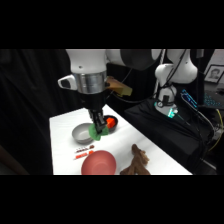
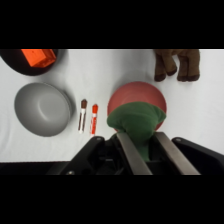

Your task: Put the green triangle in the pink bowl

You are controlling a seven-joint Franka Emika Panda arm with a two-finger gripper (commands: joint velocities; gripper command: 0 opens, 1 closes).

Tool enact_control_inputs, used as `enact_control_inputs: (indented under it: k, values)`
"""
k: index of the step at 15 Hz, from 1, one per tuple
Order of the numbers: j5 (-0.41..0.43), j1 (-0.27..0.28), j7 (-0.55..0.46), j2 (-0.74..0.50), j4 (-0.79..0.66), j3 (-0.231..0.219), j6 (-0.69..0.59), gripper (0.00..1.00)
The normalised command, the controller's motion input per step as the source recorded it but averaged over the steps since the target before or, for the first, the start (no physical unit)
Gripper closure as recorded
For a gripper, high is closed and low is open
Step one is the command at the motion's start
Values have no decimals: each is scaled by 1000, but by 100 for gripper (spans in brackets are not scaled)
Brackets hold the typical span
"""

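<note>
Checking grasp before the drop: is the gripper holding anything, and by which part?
Yes. The gripper is shut on the green triangle, its two fingers clamping the near end; the rest juts out short of the pink bowl.

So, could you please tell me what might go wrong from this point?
The gripper holds the green triangle aloft; in the side view it hangs beside the grey bowl, short of the pink bowl, so an early release would likely miss. On the way, it could also brush the two small markers lying between the bowls.
</note>
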Motion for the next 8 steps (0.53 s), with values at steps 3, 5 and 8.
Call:
enact_control_inputs:
  k: [3, 5, 8]
  values:
    - [50, 53, -70, 303, 341, -43, 6, 93]
    - [76, 56, -96, 283, 276, -41, 86, 93]
    - [81, 65, -106, 258, 225, -42, 162, 93]
